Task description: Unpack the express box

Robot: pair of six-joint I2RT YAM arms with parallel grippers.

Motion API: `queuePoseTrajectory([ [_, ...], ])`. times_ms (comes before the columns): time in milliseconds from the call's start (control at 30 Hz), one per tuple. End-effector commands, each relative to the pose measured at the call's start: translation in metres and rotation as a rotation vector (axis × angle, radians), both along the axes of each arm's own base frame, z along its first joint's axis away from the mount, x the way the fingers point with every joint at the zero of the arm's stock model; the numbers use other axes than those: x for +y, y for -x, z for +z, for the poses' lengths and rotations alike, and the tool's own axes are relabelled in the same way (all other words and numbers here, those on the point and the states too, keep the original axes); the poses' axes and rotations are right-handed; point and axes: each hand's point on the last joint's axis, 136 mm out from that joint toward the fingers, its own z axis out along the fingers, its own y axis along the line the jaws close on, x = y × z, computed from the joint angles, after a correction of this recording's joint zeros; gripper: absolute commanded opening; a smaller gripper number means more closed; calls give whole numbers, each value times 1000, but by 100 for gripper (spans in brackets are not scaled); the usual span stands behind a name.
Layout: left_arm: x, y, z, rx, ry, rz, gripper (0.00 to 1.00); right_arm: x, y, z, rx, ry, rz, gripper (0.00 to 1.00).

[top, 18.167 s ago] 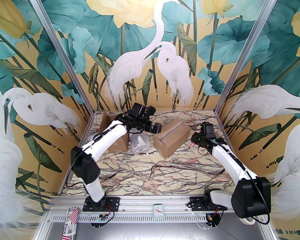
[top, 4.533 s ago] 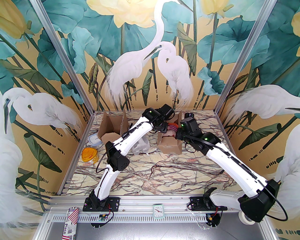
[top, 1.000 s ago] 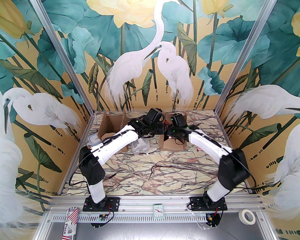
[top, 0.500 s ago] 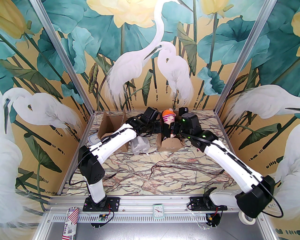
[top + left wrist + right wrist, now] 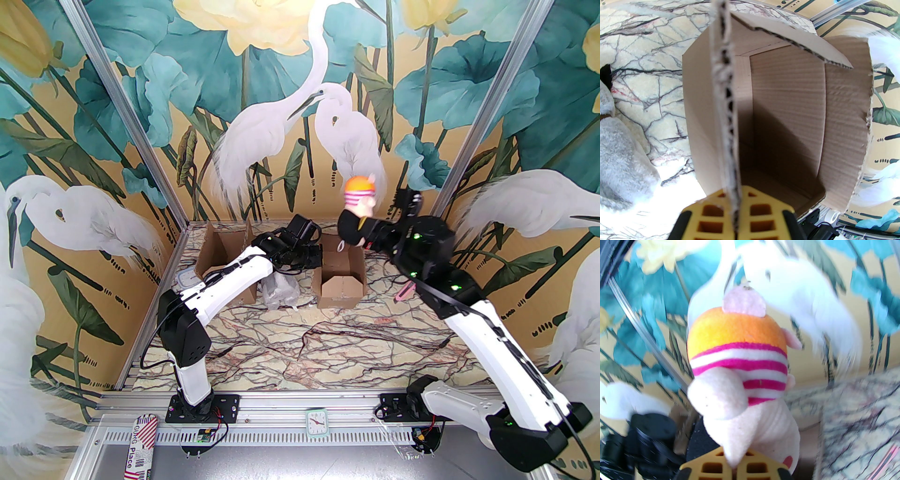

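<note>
Top view: the right gripper (image 5: 360, 226) is clenched on a plush toy (image 5: 360, 194), which rises from its fingertips, well above the open express box (image 5: 342, 281). The left gripper (image 5: 315, 255) sits at the box's left wall.

Left wrist: 2 yellow fingers (image 5: 712, 211) pinch the box's flap (image 5: 725, 93) edge-on between them.

Right wrist: the toy stands up from between the fingertips.

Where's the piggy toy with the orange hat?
In the top view, the pink plush pig with orange cap is held in the right arm's jaws, high above the open brown cardboard box, right of centre.
</note>
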Motion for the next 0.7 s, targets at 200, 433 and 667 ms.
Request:
queuePoseTrajectory([
  [200,2,-7,-1,34,21,3,0,-86,-12,-50,175,93,-172,0],
  [433,7,-13,-3,45,13,3,0,-103,-31,-124,335,135,-189,0],
  [667,17,-27,-2,61,0,18,0,-102,-45,-200,541,190,-159,0],
])
